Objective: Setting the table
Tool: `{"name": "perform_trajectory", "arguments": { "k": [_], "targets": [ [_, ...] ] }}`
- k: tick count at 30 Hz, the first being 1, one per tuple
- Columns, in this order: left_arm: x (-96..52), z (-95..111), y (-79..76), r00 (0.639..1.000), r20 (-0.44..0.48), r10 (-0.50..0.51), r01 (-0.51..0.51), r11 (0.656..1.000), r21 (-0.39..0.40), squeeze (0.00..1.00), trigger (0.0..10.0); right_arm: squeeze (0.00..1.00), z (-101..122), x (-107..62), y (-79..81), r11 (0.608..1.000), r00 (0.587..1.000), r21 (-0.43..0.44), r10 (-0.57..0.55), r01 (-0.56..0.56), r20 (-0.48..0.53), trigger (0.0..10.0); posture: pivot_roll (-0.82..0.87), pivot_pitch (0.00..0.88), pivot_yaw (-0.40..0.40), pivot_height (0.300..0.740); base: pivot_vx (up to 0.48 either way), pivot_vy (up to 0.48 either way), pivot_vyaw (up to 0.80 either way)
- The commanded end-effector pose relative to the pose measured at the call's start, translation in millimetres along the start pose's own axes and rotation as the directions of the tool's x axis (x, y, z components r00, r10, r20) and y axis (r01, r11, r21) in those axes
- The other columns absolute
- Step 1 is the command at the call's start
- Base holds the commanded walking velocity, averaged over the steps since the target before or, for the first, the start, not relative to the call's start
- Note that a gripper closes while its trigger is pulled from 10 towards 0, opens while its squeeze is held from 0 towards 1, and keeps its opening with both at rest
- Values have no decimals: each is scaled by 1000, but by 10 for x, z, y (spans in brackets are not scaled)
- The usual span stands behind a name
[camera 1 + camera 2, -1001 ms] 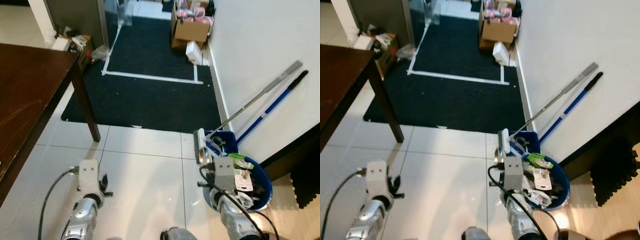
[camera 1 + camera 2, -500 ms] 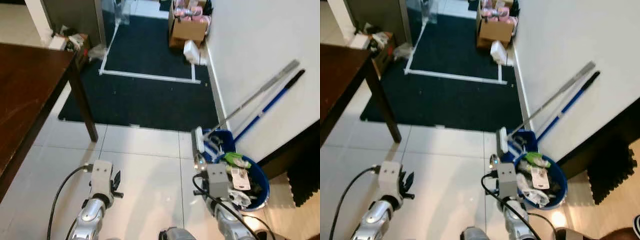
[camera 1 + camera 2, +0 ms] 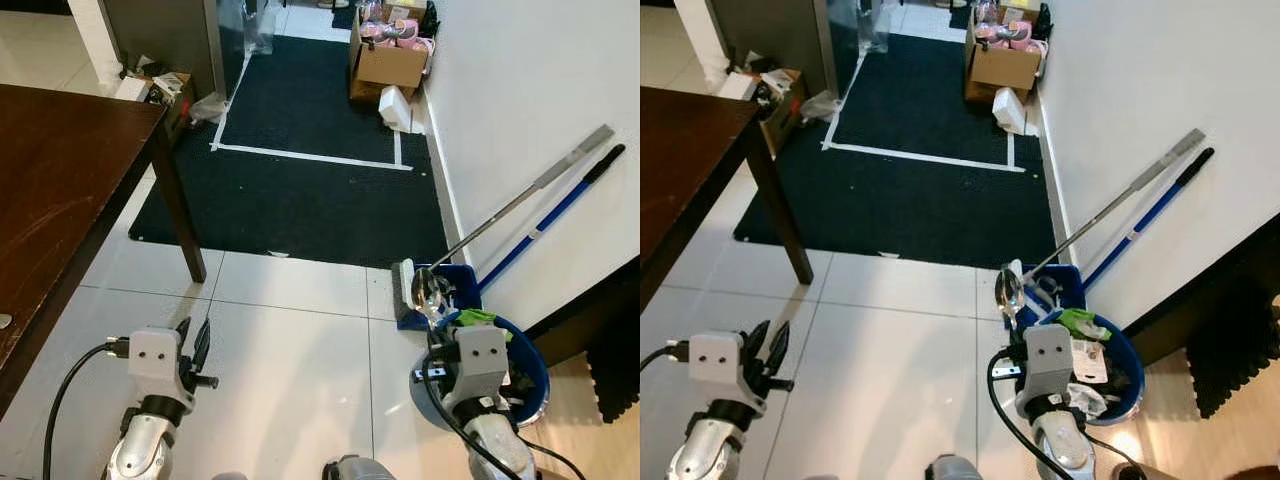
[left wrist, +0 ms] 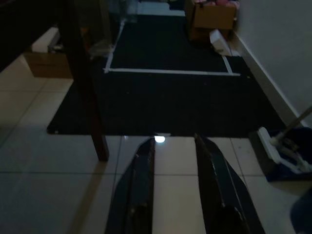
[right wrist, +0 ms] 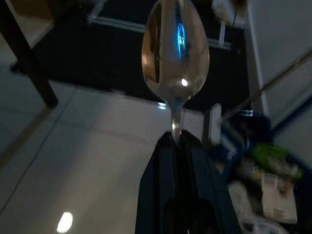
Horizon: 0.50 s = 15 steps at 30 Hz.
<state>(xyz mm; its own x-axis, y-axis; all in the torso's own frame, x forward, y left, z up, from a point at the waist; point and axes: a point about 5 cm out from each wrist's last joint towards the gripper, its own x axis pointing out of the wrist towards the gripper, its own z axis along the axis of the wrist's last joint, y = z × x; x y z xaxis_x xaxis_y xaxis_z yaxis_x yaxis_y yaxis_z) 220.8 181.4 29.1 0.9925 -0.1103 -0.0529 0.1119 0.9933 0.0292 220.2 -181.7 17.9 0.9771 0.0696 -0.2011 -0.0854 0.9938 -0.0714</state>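
Fingers of right gripper clamped on spoon neck, bowl up and forward, likely carry pose. Spoon well right of table, above floor, near blue bucket. Left gripper fingers apart, empty, low beside table leg.

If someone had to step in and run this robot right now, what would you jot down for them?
Right gripper: shut on a metal spoon, held by the handle with the bowl pointing forward, low over the white tile floor.
Left gripper: open, holding nothing, also low over the floor.
The dark wooden table stands ahead on the robot's left.
Done: spoon is in hand.
Left: carry it to the table and lay it down. Watch the blue bin and mop handles close on the right.
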Motion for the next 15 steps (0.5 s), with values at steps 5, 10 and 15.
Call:
{"name": "perform_trajectory", "arguments": {
  "k": [5, 10, 15],
  "targets": [
    [119, -443, -158, 960, -275, -49, 60, 998, 33, 0, 10000, 0, -412, 127, -3, 999, 968, -30, 7, -15, -253, 10000, 62, 44, -48, 740, 0, 0, 0],
    [215, -542, -205, 921, -384, -60, 80, 996, 36, 0, 10000, 0, -573, 161, -35, 999, 921, -35, -11, -2, -390, 10000, 63, 44, -47, 740, 0, 0, 0],
    [284, -557, -175, 906, -422, -27, 39, 999, 20, 0, 10000, 0, -648, 163, -82, 998, 889, -6, -53, 57, -454, 10000, 62, 42, -45, 740, 0, 0, 0]
  ]
}}
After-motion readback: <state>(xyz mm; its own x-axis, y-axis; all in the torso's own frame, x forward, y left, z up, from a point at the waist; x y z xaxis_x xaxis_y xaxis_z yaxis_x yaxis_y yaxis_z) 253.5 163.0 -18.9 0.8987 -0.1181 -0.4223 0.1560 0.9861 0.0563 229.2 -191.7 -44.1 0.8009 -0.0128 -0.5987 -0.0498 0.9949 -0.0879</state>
